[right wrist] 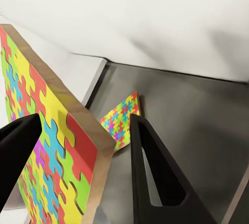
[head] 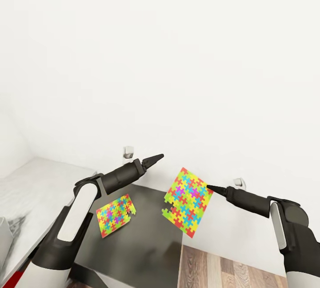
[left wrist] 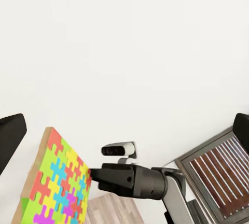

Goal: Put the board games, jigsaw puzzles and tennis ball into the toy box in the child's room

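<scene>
Head view: right hand [head: 208,186] clamped on raised jigsaw puzzle [head: 188,201]; left hand [head: 159,157] open, empty.

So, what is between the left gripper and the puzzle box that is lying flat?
Nothing. In the head view the left gripper hangs above the lying puzzle box, with bare dark cabinet top between.

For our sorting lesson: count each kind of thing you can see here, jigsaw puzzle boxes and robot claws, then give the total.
Jigsaw puzzle boxes: 2 (held puzzle box, puzzle box on the dark cabinet top)
Robot claws: 2 (left claw, right claw)
Total: 4
</scene>
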Available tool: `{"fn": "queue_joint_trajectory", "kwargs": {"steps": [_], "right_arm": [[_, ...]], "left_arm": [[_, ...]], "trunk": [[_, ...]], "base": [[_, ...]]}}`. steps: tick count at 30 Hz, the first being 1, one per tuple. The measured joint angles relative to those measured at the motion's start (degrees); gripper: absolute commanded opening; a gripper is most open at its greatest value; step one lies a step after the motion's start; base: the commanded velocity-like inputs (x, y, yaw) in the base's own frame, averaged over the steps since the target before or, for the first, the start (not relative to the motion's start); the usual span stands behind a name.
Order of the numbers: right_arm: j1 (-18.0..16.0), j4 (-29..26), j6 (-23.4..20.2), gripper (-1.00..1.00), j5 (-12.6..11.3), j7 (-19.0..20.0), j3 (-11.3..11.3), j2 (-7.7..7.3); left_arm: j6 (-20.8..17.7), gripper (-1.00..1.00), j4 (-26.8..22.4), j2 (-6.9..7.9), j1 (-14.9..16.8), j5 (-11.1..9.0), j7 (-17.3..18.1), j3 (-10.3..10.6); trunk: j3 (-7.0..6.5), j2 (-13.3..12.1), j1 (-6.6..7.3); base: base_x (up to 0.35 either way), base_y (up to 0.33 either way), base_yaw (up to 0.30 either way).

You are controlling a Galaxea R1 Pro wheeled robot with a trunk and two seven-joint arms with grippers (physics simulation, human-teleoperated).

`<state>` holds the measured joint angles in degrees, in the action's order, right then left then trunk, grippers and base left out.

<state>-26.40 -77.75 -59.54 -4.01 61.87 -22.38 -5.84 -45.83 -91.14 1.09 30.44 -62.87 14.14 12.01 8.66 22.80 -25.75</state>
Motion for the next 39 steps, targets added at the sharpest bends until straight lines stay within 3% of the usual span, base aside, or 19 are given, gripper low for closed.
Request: {"fn": "queue_joint_trajectory", "kwargs": {"steps": [39], "right_arm": [[0.1, -0.1, 0.0, -1.00, 0.0, 0.0, 0.0, -0.04]], "left_arm": [[0.0, 1.00, 0.0, -0.26, 0.0, -0.1, -0.8, 0.0]], "trunk": [[-3.72, 0.0, 0.00]], "base": [[0.000, 0.000, 0.000]]}}
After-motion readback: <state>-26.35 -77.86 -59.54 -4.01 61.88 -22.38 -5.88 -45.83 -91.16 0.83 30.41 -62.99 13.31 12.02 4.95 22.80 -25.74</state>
